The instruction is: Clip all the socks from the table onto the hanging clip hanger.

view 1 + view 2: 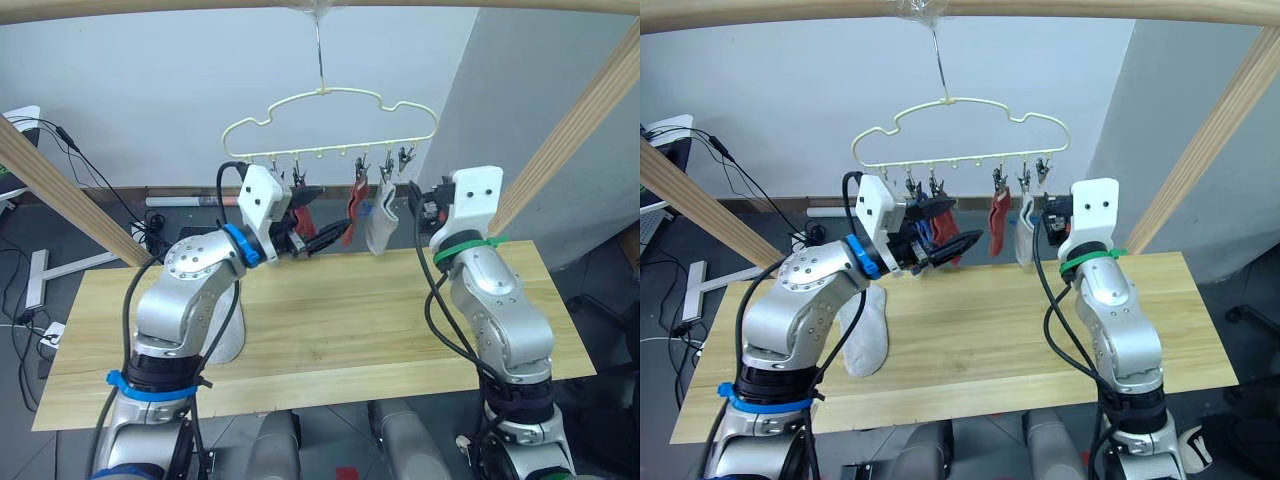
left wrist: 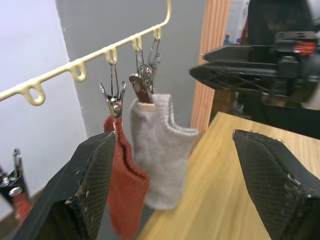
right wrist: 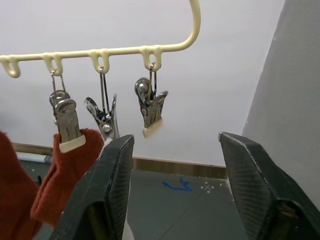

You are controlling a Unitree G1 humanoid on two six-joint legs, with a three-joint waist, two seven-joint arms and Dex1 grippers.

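Mostly done by the look of it: hanger (image 1: 330, 125) above the worktop's (image 1: 330, 330) far edge already carries red (image 1: 355, 205), grey (image 1: 380, 225) and blue socks. One grey sock (image 1: 865, 335) left near the left end. Left gripper (image 2: 175, 185) wide, right gripper (image 3: 175, 185) part open, both empty.

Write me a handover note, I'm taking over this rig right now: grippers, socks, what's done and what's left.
Left gripper: open, empty, raised near the clip hanger.
Right gripper: part open, empty, facing the free end clip.
Done: a rust red sock and a light grey sock hang side by side on the hanger; another red sock and some blue fabric hang behind the left gripper.
Left: one light grey sock lies on the table, by the left arm. Clip it on.
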